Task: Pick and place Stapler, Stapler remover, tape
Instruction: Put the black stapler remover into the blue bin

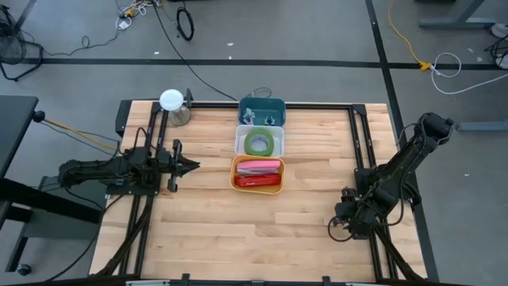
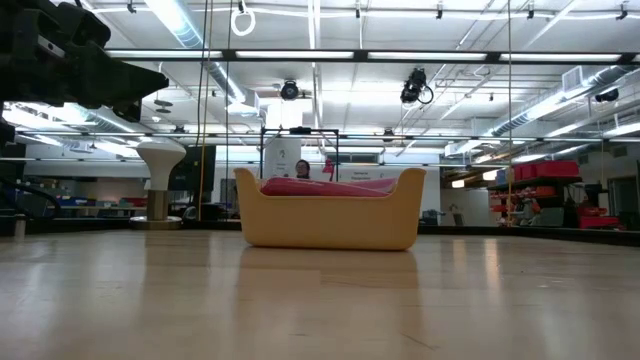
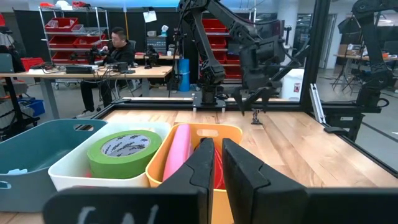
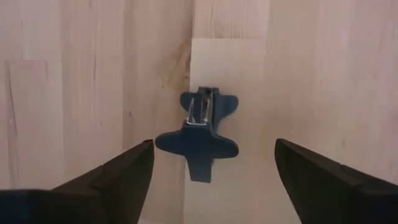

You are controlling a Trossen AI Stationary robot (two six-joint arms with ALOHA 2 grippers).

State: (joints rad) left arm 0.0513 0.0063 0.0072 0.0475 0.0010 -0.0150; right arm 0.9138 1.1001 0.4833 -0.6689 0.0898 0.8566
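Remover [image 4: 200, 134], the blue winged staple puller, lies flat on the bare surface [image 1: 206, 230] straight below my right gripper [image 4: 208, 165], framed between its jaws, which stand wide open and touch nothing. From above, that gripper [image 1: 343, 225] sits low at about 4 o'clock from the bins, near the surface's right rail.

The bins run in a line at centre: teal bin [image 1: 263, 110] at 12 o'clock, white bin [image 1: 238, 143] holding a green tape [image 1: 259, 143] in the middle, yellow bin [image 1: 235, 176] nearest me with something pink and red in it. The teal bin holds something I can't make out.

My left gripper [image 1: 187, 165] waits at 9 o'clock from the yellow bin, jaws nearly closed and empty.

My worry is the descent. The remover is small, flat and winged; if I close across the wings rather than the narrow body, it may pivot or squirt out sideways. Going too deep would drive the tips into the wood.
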